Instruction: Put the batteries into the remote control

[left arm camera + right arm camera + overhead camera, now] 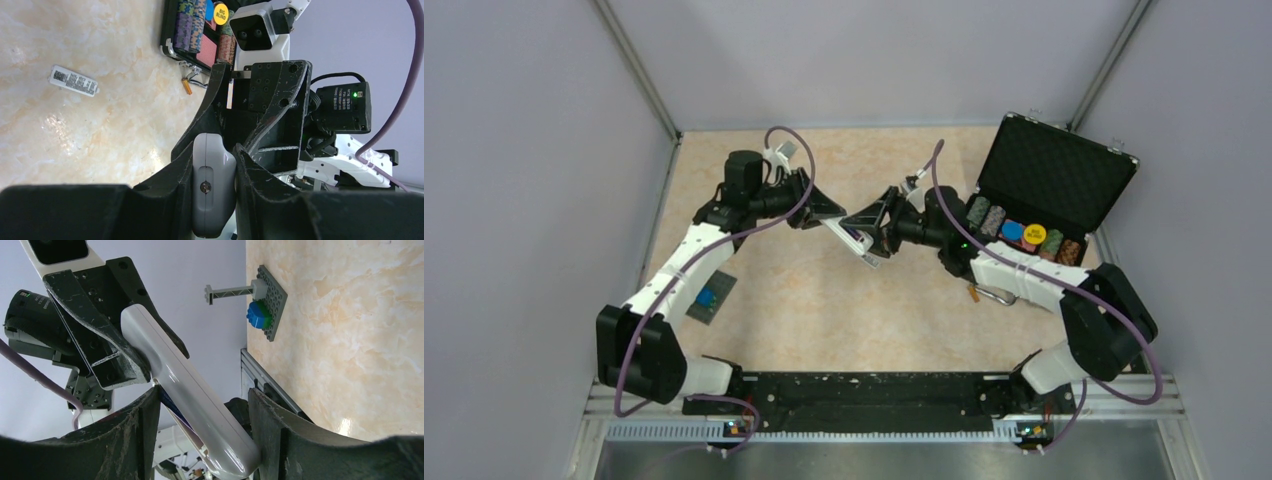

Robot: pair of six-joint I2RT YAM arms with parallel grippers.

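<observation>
Grey walls (524,150) are seen on three sides of a marbled beige desk (824,320), above the middle of which both arms are brought together. The remote control (172,367) is held off the desk between them, tilted, with its white casing running diagonally.

The left claw (214,147) is closed tight on one end of the remote control, whose rounded end is pinched between the two black fingers (182,165).

The right claw (204,390) is set astride the other end with its jaws well spread. The casing passes slantwise between them, close against both inner faces. Whether it is actually pressed cannot be told.

A thin dark purple strip (172,407), seemingly one of the batteries, is seen in the upturned open side of the remote control.

An open black poker-chip case (1049,165) is placed at the right rear of the desk, with stacks of striped chips (1024,238) lined up in its tray. A small orange cylinder (187,88) is seen on the desk just beside the front edge of the case, and a white labelled strip (73,81) lies flat well apart from it. Near the left edge, a dark grey studded plate (275,295) is laid flat, with an angular blue piece (257,314) seated on it, on top of a green one.
</observation>
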